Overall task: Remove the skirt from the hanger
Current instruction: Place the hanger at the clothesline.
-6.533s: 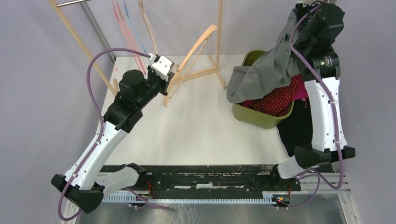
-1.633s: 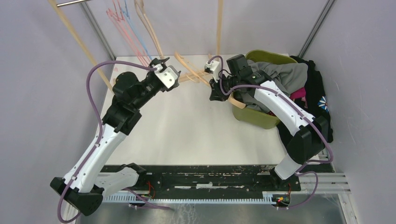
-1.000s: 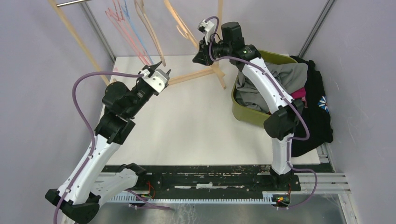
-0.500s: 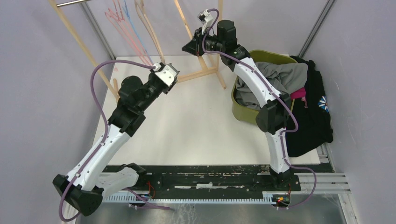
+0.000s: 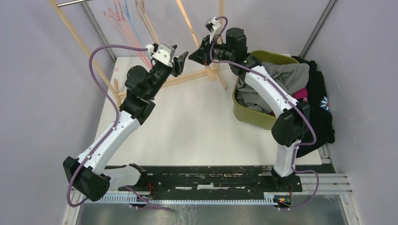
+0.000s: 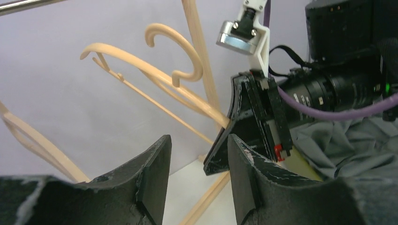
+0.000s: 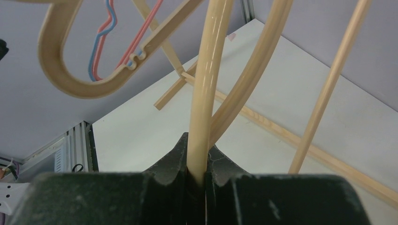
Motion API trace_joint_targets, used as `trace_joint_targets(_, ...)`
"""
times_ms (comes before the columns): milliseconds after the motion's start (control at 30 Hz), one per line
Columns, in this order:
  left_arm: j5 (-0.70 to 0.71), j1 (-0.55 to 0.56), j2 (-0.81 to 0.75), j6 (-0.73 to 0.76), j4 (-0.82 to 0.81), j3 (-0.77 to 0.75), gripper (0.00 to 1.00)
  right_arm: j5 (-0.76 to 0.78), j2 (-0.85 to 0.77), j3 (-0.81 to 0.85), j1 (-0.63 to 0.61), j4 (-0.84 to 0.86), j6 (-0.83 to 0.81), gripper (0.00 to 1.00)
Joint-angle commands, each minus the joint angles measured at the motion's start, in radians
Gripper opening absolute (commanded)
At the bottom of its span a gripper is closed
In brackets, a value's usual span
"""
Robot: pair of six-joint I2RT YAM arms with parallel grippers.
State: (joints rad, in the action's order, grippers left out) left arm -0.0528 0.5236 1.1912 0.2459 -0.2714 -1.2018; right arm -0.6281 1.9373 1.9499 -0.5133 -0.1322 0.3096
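Right wrist: hanger (image 7: pixel 207 89) in right gripper (image 7: pixel 196 158)

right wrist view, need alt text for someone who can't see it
The right gripper is shut on a pale wooden hanger, whose bare bar rises straight up between the black fingers. Behind are pink and blue wire hangers, the slanted struts of a wooden rack and the white table.

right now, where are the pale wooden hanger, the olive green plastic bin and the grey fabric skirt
pale wooden hanger (image 7: pixel 206 93), right wrist view, on its gripped bar.
olive green plastic bin (image 5: pixel 253 118), top external view, on its near wall.
grey fabric skirt (image 5: pixel 291 75), top external view, on its folds.
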Motion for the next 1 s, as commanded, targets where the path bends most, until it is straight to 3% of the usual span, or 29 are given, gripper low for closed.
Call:
trace_joint_targets(0, 0.012, 0.015, 0.036, -0.166, -0.163, -0.043, 0.55, -0.015, -0.095, -0.048, -0.007, 0.107, -0.004, 0.01)
trace_joint_targets(267, 0.046, 0.064, 0.128, -0.243, -0.256, -0.070, 0.54, -0.021, -0.147, -0.120, -0.019, 0.108, -0.012, 0.01)
trace_joint_targets(567, 0.085, 0.079, 0.195, -0.225, -0.303, -0.086, 0.54, -0.027, -0.230, -0.153, -0.070, 0.049, -0.062, 0.01)
trace_joint_targets(967, 0.395, 0.082, 0.255, -0.299, -0.332, -0.086, 0.60, 0.005, -0.340, -0.233, -0.112, -0.046, -0.145, 0.01)
